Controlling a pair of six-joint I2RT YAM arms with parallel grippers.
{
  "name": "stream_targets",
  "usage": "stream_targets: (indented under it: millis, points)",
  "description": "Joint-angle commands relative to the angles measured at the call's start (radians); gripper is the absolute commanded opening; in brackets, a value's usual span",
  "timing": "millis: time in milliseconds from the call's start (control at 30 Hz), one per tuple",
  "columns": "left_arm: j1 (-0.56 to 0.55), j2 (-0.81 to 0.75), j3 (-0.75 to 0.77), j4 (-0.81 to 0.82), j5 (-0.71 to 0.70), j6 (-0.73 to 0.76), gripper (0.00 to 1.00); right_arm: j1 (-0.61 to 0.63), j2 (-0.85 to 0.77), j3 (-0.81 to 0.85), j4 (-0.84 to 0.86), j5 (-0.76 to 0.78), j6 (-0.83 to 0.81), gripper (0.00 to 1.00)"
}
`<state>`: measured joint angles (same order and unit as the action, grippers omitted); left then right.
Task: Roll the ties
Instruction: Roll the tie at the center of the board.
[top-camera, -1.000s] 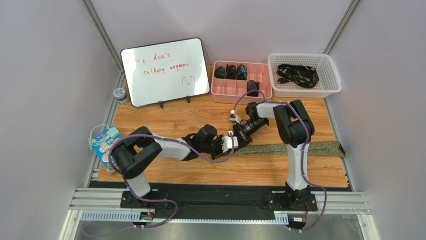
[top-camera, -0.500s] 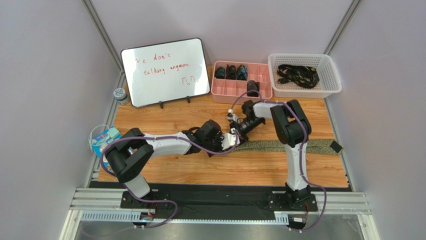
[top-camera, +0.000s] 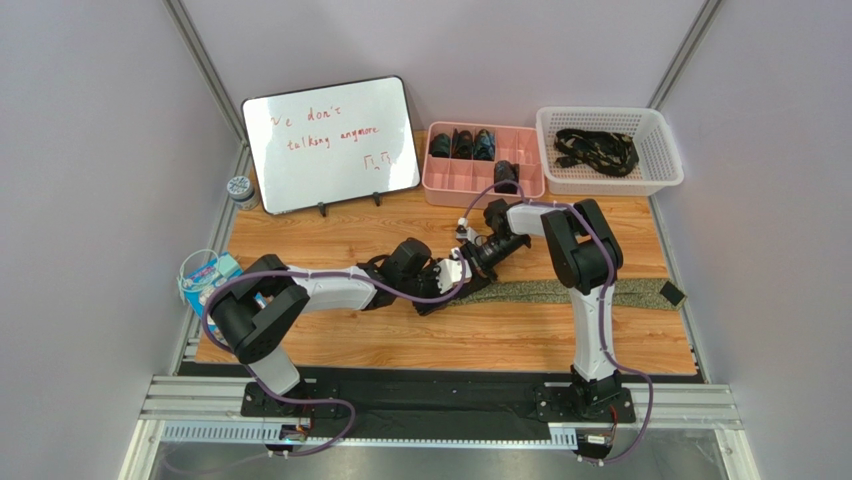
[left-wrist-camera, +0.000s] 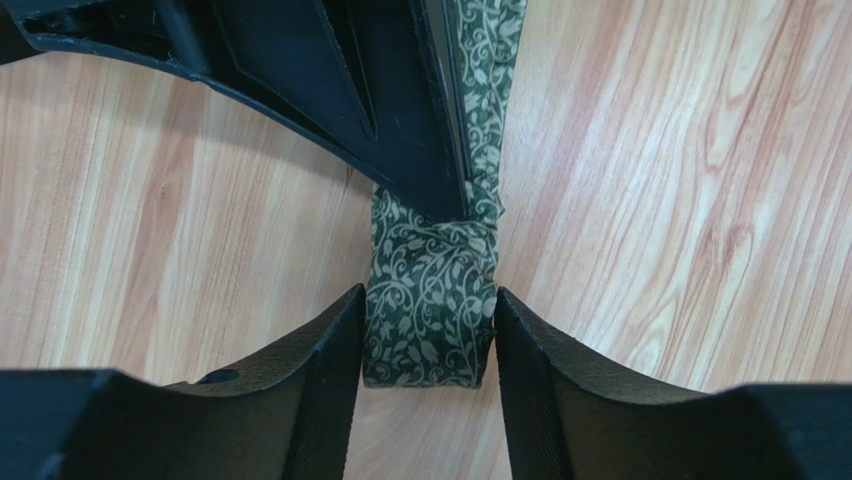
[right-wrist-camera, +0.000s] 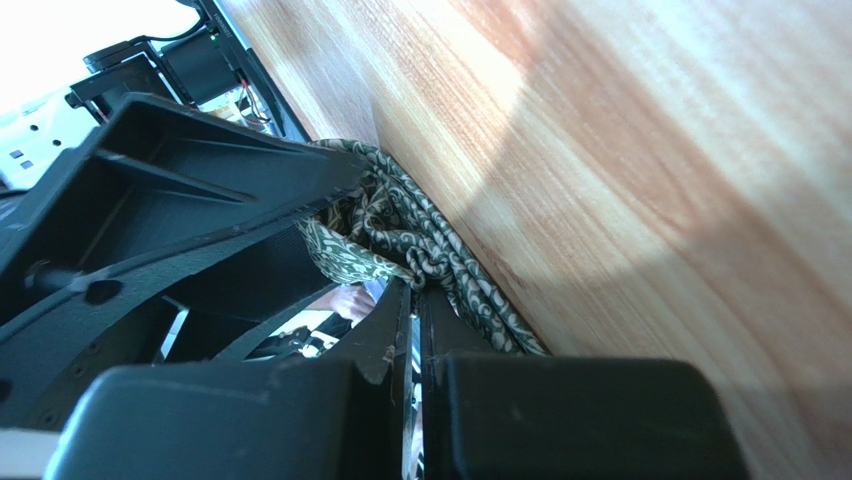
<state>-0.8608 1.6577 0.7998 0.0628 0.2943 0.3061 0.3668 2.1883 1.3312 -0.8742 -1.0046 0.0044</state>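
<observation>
An olive-green tie (top-camera: 560, 292) lies along the wooden table, its black end (top-camera: 672, 293) at the right. In the left wrist view its near end (left-wrist-camera: 425, 260) shows a pale vine pattern and is folded over flat on the wood. My left gripper (left-wrist-camera: 428, 300) is open, and its fingers flank that folded end. My right gripper (right-wrist-camera: 412, 290) is shut on the tie (right-wrist-camera: 400, 225), pinching bunched fabric at its tips just beyond the fold. Both grippers meet mid-table, the left gripper (top-camera: 450, 272) beside the right gripper (top-camera: 468, 260).
A pink divided tray (top-camera: 455, 183) at the back holds rolled ties. To its right, a white basket (top-camera: 662, 160) contains black patterned ties (top-camera: 597, 150). A whiteboard (top-camera: 330, 143) stands back left, a small tin (top-camera: 240, 188) beside it, and a packet (top-camera: 207, 283) at the left edge.
Both grippers shifted slightly back and left, and the tie's black end now shows more fully at the right. My left gripper's jaws have widened around the folded end.
</observation>
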Motion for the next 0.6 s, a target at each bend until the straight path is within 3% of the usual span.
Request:
stream_targets:
  millis: [0,133,267,333,433,467,567]
  points:
    - [0.008,0.022,-0.074,0.251,0.094,-0.071,0.55,-0.017,0.059,-0.001,0.099,0.219,-0.011,0.0]
    - [0.002,0.066,-0.036,0.206,0.076,-0.013,0.45,-0.011,0.041,-0.007,0.124,0.201,0.031,0.0]
    - [0.0,0.085,0.006,0.108,0.019,0.045,0.27,-0.011,0.004,0.002,0.127,0.167,0.054,0.0]
    - [-0.001,0.085,0.021,0.051,0.003,0.066,0.22,-0.009,-0.013,0.016,0.113,0.167,0.062,0.03]
    - [-0.003,0.079,0.022,-0.009,-0.032,0.074,0.17,-0.019,-0.05,0.043,0.043,0.175,0.054,0.15]
    - [-0.003,0.071,0.015,-0.02,-0.041,0.077,0.15,-0.022,-0.08,0.045,0.021,0.172,0.052,0.24]
    - [-0.004,0.06,0.013,-0.038,-0.05,0.068,0.14,-0.049,-0.117,0.046,-0.014,0.161,0.052,0.34]
